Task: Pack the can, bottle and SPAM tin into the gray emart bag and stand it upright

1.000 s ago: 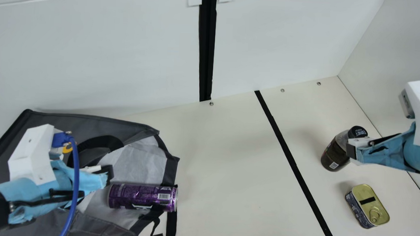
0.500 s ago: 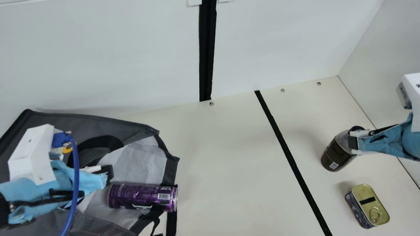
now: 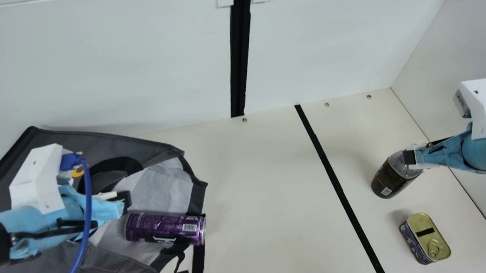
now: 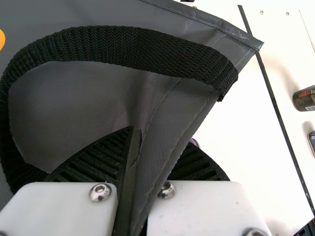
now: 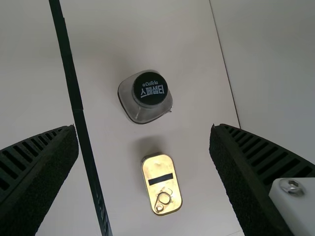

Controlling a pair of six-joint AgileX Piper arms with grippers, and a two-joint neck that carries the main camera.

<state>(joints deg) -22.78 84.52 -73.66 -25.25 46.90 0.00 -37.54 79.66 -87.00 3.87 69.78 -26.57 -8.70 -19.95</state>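
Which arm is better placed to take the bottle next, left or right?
Right, most likely. My right gripper is open and close to the bottle. My left gripper is closed on the edge of the gray emart bag, well away from the bottle.

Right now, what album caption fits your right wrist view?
A black-capped bottle and a gold-topped tin on the table, seen past the open right pincer.
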